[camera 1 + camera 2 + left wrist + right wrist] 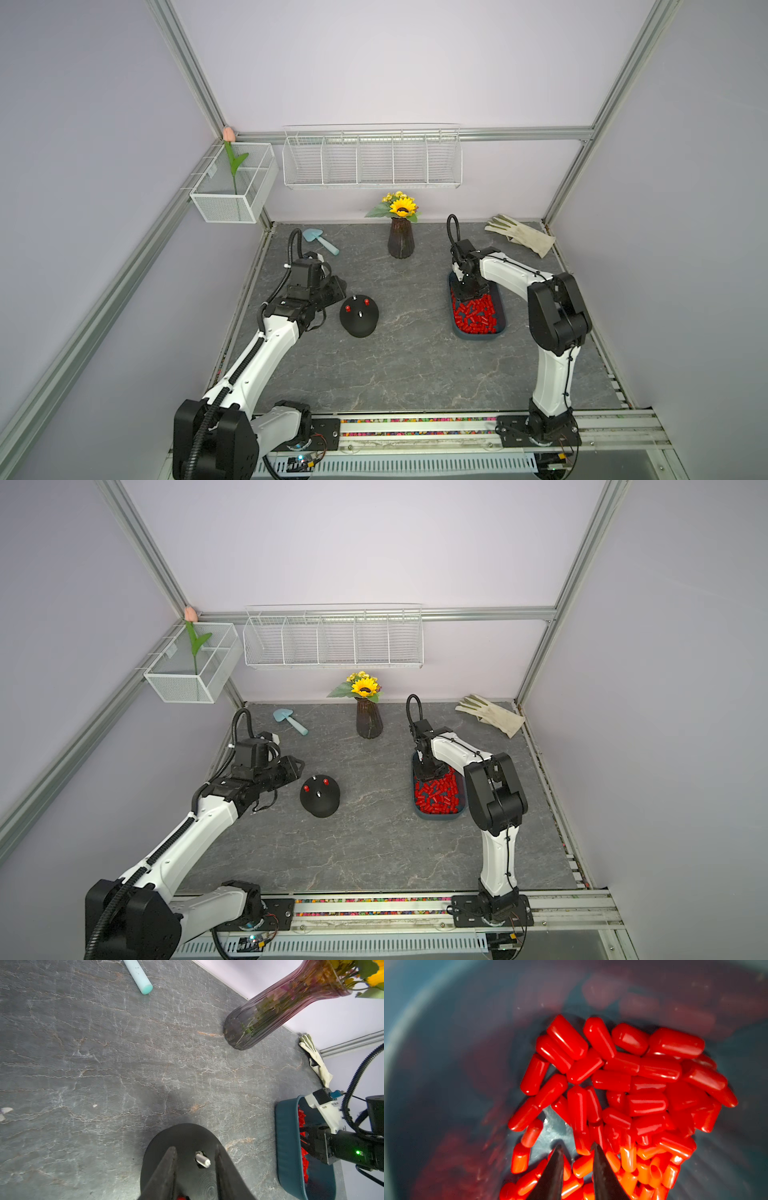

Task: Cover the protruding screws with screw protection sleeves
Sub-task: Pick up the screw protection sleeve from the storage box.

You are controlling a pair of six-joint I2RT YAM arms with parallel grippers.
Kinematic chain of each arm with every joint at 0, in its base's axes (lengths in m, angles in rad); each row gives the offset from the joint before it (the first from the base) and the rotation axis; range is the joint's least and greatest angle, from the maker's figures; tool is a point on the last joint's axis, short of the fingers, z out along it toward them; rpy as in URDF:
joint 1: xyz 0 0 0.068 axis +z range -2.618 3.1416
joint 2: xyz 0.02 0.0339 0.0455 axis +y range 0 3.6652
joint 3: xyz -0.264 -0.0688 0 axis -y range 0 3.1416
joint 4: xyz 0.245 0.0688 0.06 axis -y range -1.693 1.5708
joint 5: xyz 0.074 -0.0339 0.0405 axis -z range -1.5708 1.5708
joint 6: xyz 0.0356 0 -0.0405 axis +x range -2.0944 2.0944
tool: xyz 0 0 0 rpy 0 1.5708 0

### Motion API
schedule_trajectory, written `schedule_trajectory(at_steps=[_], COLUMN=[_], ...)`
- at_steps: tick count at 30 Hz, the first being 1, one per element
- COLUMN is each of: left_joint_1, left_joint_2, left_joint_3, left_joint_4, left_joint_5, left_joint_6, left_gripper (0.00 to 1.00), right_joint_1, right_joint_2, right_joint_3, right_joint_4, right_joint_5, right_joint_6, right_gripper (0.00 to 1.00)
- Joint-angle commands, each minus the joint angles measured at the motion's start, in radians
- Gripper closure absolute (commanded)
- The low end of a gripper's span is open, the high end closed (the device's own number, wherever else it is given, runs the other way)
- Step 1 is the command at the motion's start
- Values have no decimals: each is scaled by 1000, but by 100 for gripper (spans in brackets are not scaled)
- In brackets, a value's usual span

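Your right gripper [576, 1146] has its jaws a little apart, tips down among the screw protection sleeves [612, 1080], clamped on nothing you can see. One sleeve [578, 1109] runs lengthwise out from the gap; you cannot tell which end is open. The heap is tight, so closing here could pinch two sleeves or squirt a slick one away.

The blue tray [478, 336] sits at 3 o'clock of the black dome [361, 326]. Your left gripper [195, 1148] hovers at the dome's 10 o'clock, jaws apart and empty, sighting a bare protruding screw [202, 1159] whose long axis stands out from the dome. Two studs wear red and two are bare.
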Motion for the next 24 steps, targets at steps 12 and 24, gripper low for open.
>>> schedule_trajectory(at_steps=[12, 24], left_joint_1=[-3, -3], left_joint_2=[-3, -7], left_joint_3=[25, 23], left_joint_4=[-15, -13], left_joint_5=[-17, -18], left_joint_6=[12, 9], left_gripper=[66, 66], right_joint_1=[-17, -25], right_joint_2=[50, 52], right_joint_3=[38, 24], right_joint_4=[13, 7], right_joint_5=[-28, -27], right_joint_6=[-25, -30], right_gripper=[71, 74])
